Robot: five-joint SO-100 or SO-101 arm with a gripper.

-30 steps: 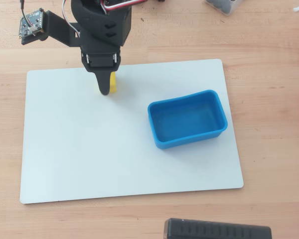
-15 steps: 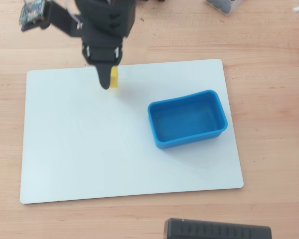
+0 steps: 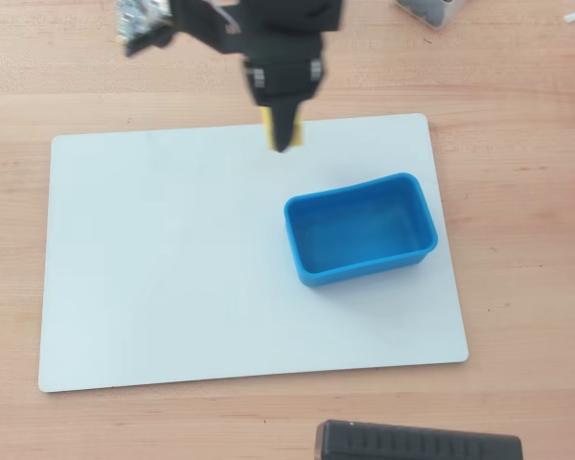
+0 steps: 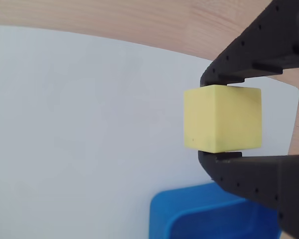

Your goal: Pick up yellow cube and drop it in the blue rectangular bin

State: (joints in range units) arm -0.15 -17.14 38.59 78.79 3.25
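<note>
The yellow cube (image 4: 223,118) is clamped between my black gripper's (image 4: 220,118) two fingers, held above the white board. In the overhead view the gripper (image 3: 284,134) is near the board's far edge, with only slivers of the yellow cube (image 3: 267,123) showing beside it. The blue rectangular bin (image 3: 360,230) sits on the right half of the board, empty, a short way in front and to the right of the gripper. In the wrist view the bin's corner (image 4: 164,214) shows at the bottom, below the cube.
A white board (image 3: 172,259) lies on the wooden table (image 3: 517,105). A dark ridged object (image 3: 417,443) sits at the table's near edge. A small container (image 3: 429,10) is at the far right edge.
</note>
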